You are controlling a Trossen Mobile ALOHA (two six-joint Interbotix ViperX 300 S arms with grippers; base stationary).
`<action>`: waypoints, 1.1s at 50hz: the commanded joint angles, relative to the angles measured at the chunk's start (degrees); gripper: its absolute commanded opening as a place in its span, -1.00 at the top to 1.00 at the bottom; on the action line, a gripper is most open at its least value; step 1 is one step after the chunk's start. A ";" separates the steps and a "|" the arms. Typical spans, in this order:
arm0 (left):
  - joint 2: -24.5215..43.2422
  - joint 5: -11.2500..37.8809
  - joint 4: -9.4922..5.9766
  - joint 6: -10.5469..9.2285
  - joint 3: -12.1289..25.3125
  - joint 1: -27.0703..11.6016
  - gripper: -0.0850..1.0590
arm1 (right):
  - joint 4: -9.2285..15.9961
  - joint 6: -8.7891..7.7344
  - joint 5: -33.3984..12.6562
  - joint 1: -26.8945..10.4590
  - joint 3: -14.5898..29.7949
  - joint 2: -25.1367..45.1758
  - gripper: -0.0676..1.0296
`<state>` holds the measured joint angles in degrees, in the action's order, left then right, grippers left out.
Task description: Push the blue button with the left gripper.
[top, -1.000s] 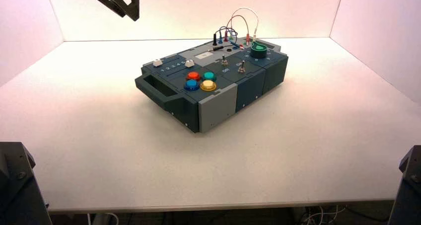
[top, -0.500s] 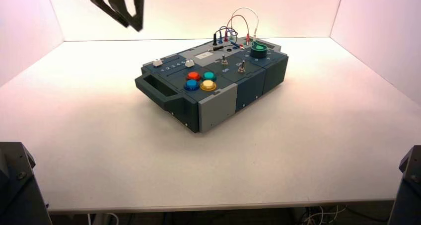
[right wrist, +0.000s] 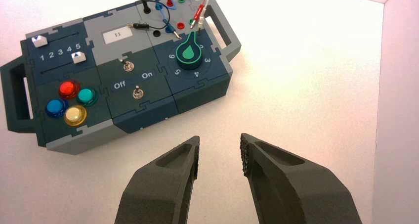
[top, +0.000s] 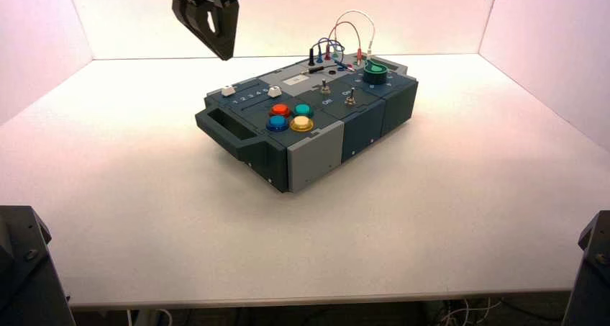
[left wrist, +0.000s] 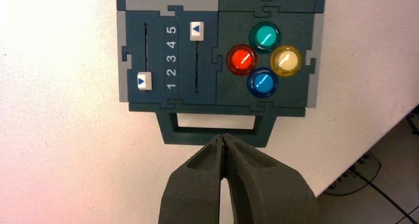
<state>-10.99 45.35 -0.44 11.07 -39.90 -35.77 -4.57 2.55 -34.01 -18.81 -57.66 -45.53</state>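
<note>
The blue button [top: 277, 123] sits in a cluster of four round buttons on the dark box [top: 252, 135], at its near left end beside the handle. It also shows in the left wrist view [left wrist: 262, 82] and the right wrist view [right wrist: 56, 107]. My left gripper [top: 224, 52] hangs a little above the table, at the handle end of the box, close to the button. Its fingers are shut and empty, tips over the box's handle in the left wrist view [left wrist: 223, 137]. My right gripper [right wrist: 220, 145] is open and empty, high at the right.
The red-orange button [left wrist: 241, 60], teal-green button [left wrist: 265, 36] and yellow button [left wrist: 286, 61] crowd the blue one. Two sliders [left wrist: 196, 30], two toggle switches [right wrist: 128, 66], a green knob [right wrist: 189, 53] and plugged wires [top: 345, 31] fill the rest of the box. White walls enclose the table.
My left gripper has swung right and slightly down, toward the box. Its fingers, open half a second ago, are now shut. The right arm has moved slightly down; the box has not moved.
</note>
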 commanded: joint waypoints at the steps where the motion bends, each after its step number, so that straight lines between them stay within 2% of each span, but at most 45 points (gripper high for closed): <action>1: 2.20 0.62 0.00 0.70 3.43 -0.88 0.90 | 0.09 0.00 0.53 -0.26 0.88 0.00 0.05; 19: 10.81 0.79 0.00 1.14 5.71 -5.89 0.90 | 0.09 -0.09 0.44 -0.26 0.88 -0.09 0.05; 45: 15.21 -1.32 -0.09 1.41 7.38 -7.12 0.90 | 0.09 -0.18 0.44 -0.26 0.88 0.00 0.05; 55: 16.79 -1.49 -0.35 1.49 7.47 -9.14 0.90 | 0.09 -0.18 0.44 -0.26 0.88 0.00 0.05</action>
<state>6.33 44.21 -0.62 12.22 -33.84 -43.95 -4.66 2.37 -34.01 -18.81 -57.66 -45.62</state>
